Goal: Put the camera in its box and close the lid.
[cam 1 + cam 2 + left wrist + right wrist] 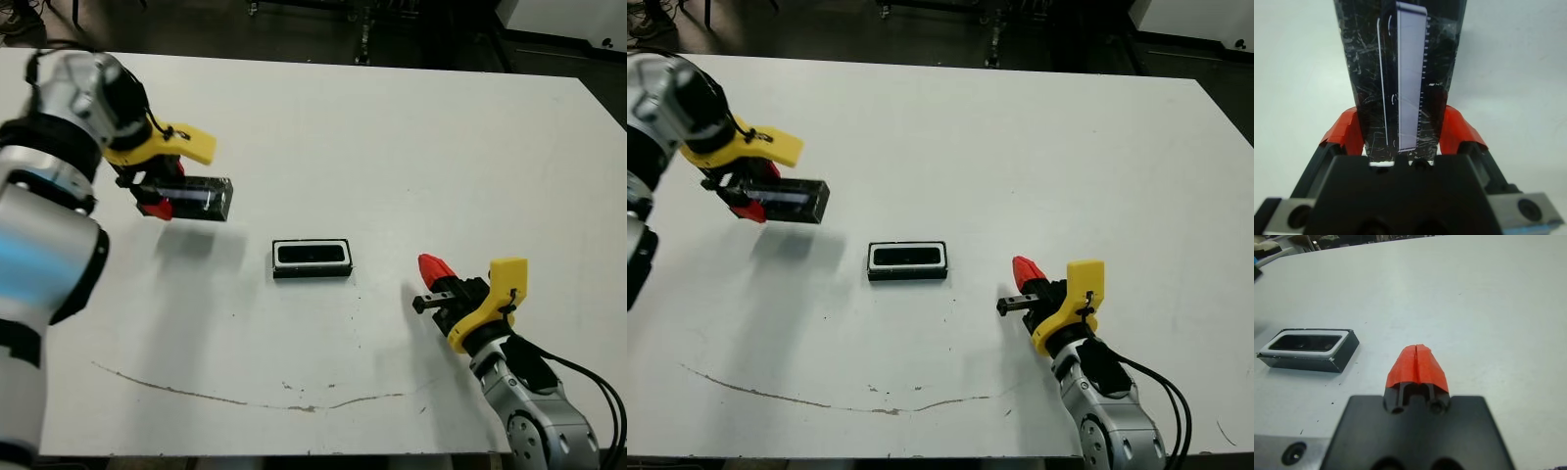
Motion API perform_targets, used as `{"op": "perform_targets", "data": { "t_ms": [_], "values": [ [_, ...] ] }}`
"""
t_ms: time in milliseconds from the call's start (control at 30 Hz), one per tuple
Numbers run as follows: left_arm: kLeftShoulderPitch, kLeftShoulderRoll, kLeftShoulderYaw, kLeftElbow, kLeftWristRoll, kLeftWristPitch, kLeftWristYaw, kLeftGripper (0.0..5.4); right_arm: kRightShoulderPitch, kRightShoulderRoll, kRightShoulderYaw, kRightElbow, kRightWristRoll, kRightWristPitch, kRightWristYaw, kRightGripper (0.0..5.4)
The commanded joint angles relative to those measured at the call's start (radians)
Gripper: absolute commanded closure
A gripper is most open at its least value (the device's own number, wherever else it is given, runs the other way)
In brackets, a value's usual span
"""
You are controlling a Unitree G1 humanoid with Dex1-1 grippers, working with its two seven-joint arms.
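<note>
White table [392,147], dark floor beyond.
Left gripper [157,201] clamps the glossy black lid [201,198]; right gripper [431,266] closed, empty; camera sits inside the white-lined box [312,258].

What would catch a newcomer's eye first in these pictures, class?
The left gripper, raised above the table's left side, is clamped on the glossy black lid. At the table's middle sits the box, the dark camera lying inside its white lining. The right gripper rests to the box's right with its red-tipped jaws pressed together, empty.
</note>
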Motion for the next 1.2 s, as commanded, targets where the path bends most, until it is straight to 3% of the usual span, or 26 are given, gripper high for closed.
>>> {"op": "perform_targets", "data": {
  "t_ms": [33,133,200,533,633,833,1200],
  "values": [
    [0.008,0.012,0.107,-0.034,-0.114,0.085,-0.003,2.23,0.008,0.001,0.0,0.003,-0.012,-0.002,-0.014,5.4],
    [0.064,-0.007,0.195,-0.083,-0.218,0.2,0.011,2.23,0.005,0.003,0.001,0.002,-0.012,-0.002,-0.015,5.4],
    [0.1,-0.015,0.206,-0.136,-0.244,0.255,0.027,2.23,0.002,0.003,0.001,-0.001,-0.012,0.003,-0.019,5.4],
    [0.285,-0.045,0.138,-0.635,-0.271,0.845,0.095,2.23,-0.004,0.003,0.008,-0.019,-0.024,0.021,-0.034,5.4],
    [0.312,-0.042,0.097,-0.747,-0.288,0.976,0.083,2.23,-0.005,0.001,0.006,-0.013,-0.017,0.008,-0.023,5.4],
    [0.316,-0.03,0.012,-0.769,-0.323,0.997,0.046,2.23,-0.007,0.004,0.008,-0.02,-0.017,0.017,-0.03,5.4],
    [0.284,-0.07,-0.077,-0.636,-0.34,0.816,-0.026,2.23,-0.012,0.004,0.005,-0.024,-0.014,0.024,-0.031,5.4]
  ]
}}
